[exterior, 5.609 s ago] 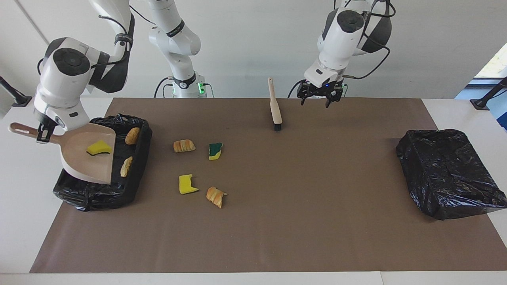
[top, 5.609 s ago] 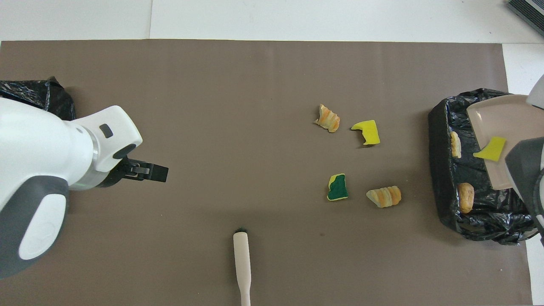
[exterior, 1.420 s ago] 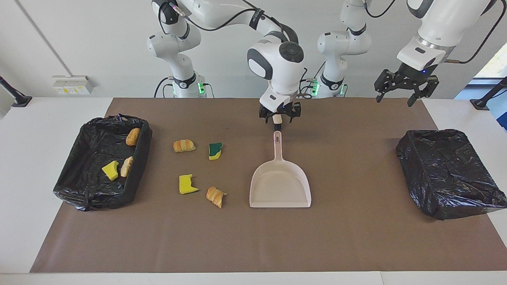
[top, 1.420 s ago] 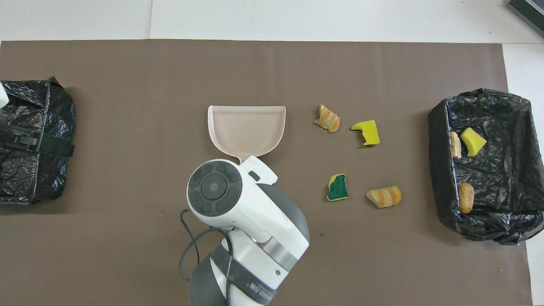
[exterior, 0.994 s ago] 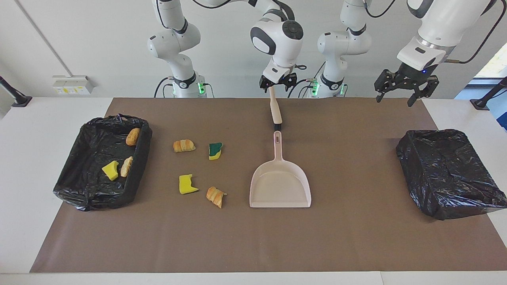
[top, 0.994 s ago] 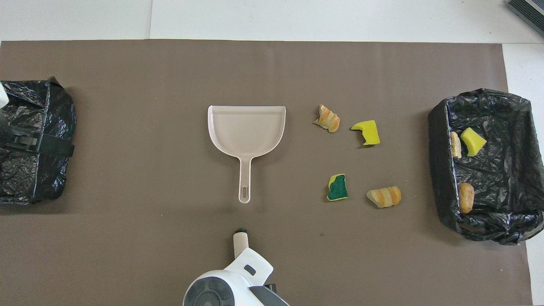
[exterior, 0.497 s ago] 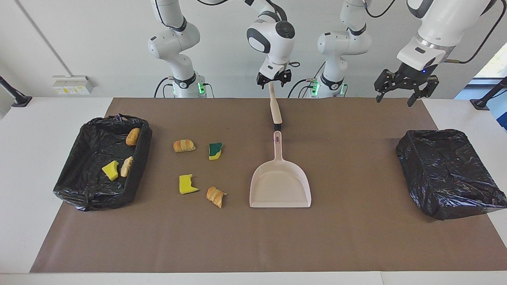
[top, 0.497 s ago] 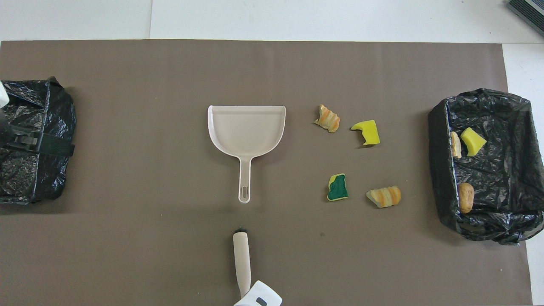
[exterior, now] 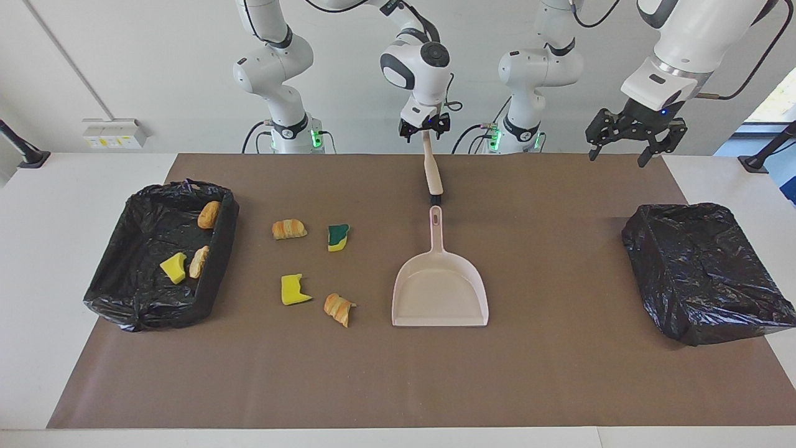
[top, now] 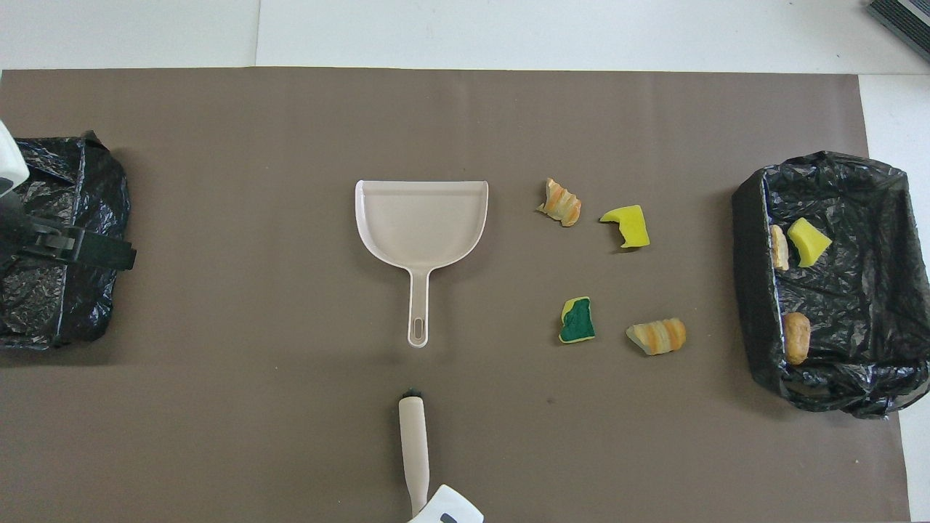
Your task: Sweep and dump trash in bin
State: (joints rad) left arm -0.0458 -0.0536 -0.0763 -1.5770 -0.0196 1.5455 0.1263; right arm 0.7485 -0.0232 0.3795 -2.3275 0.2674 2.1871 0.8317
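A black-lined bin at the right arm's end of the table already held three scraps, a bread piece nearest the robots, then a second bread piece touching a yellow sponge bit. Four scraps lay loose on the brown mat between bin and dustpan: a bread piece and a green-topped sponge bit nearer the robots, a yellow sponge bit and another bread piece farther out. All appeared light and soft, likely to roll or skid under bristles rather than resist, so short strokes toward the pan seemed wise.

The beige dustpan lay flat at mid-table, its open lip turned away from the robots, its handle pointing at the brush, which lay just apart from it. The right gripper was over the tip of the brush handle, fingers apart and not seen to touch it. Both tools looked stiff and light; each handle seemed the natural hold.

The left gripper, fingers spread, waited over the mat's edge near a second black bin. Bare mat surrounded the loose scraps, while the bin's raised wall seemed the one edge to clear.
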